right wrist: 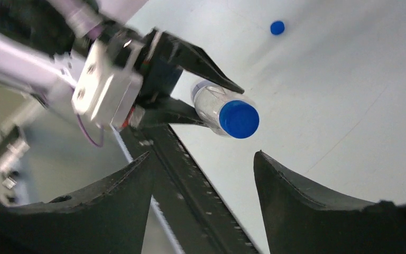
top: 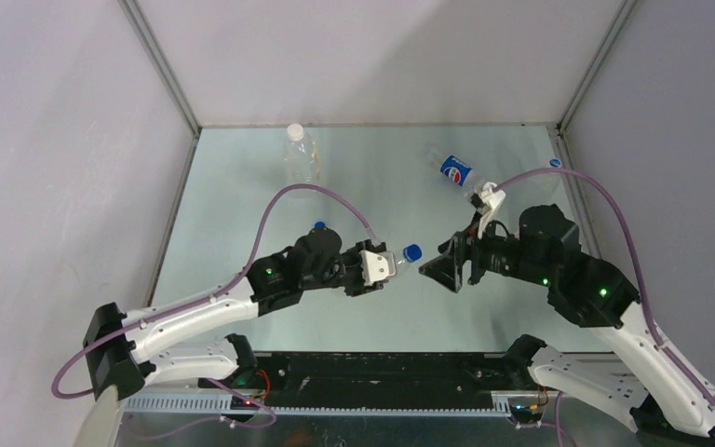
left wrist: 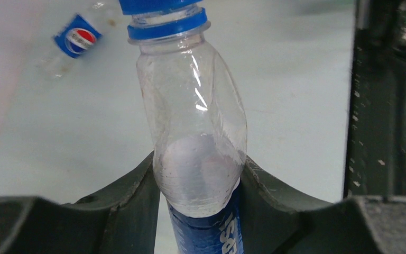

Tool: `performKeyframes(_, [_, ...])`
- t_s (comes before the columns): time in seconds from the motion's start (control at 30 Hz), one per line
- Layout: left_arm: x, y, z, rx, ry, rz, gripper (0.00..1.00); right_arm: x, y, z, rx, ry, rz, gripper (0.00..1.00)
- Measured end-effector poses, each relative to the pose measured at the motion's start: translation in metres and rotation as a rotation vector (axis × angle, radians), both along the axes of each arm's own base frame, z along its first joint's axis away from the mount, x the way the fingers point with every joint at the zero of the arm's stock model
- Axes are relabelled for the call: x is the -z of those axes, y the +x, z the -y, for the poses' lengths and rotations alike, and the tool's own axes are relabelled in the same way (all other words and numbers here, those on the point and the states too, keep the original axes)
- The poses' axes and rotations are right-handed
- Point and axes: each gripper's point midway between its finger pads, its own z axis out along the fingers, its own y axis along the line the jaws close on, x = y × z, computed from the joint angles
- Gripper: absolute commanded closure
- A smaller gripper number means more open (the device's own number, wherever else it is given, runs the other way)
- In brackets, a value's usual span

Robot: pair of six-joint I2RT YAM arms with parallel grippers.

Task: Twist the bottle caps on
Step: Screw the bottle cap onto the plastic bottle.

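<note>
Where clenched on the bottle [left wrist: 198, 132] just above its blue label, holds it off the table [top: 233, 186] with the left gripper [top: 393, 262], neck pointing away from the left arm. Wears a blue cap [top: 412, 251] on that neck, seated above the blue collar ring; cannot tell how tightly. Faces that cap with the right gripper [right wrist: 202, 159], fingers spread wide, gripping nothing, just short of the bottle's capped end and not touching it. Shows a second blue cap [top: 318, 224] loose on the table beside the bottle, near the left wrist, and a third blue cap [top: 555, 163] well apart from the bottle at the far right edge. Beyond the bottle, toward the back wall: a Pepsi bottle [top: 454, 170] lying down, and a clear bottle [top: 300, 154] standing upright under a white cap [top: 294, 131].
</note>
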Motion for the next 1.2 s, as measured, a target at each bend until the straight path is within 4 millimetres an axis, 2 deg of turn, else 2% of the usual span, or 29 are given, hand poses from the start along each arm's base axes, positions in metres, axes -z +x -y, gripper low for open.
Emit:
performKeyframes(0.13, [0.012, -0.016, -0.010, 0.115, 0.053, -0.102, 1.00, -0.002, -0.013, 0.006, -0.170, -0.071, 0.195, 0.28])
performKeyframes(0.4, [-0.009, -0.057, -0.004, 0.364, 0.053, -0.206, 1.00, 0.001, -0.038, 0.011, -0.491, -0.176, 0.531, 0.29])
performKeyframes(0.53, [-0.009, -0.067, -0.003, 0.422, 0.060, -0.243, 1.00, 0.001, -0.044, 0.007, -0.589, -0.181, 0.622, 0.34])
performKeyframes(1.0, [-0.017, -0.076, 0.001, 0.488, 0.057, -0.272, 1.00, 0.013, -0.044, -0.009, -0.728, -0.180, 0.650, 0.53])
performKeyframes(1.07, [-0.016, -0.076, 0.001, 0.488, 0.061, -0.277, 1.00, 0.015, -0.043, -0.010, -0.735, -0.182, 0.644, 0.57])
performKeyframes(1.2, [-0.015, -0.076, 0.001, 0.486, 0.067, -0.284, 1.00, 0.018, -0.043, -0.013, -0.751, -0.179, 0.628, 0.72])
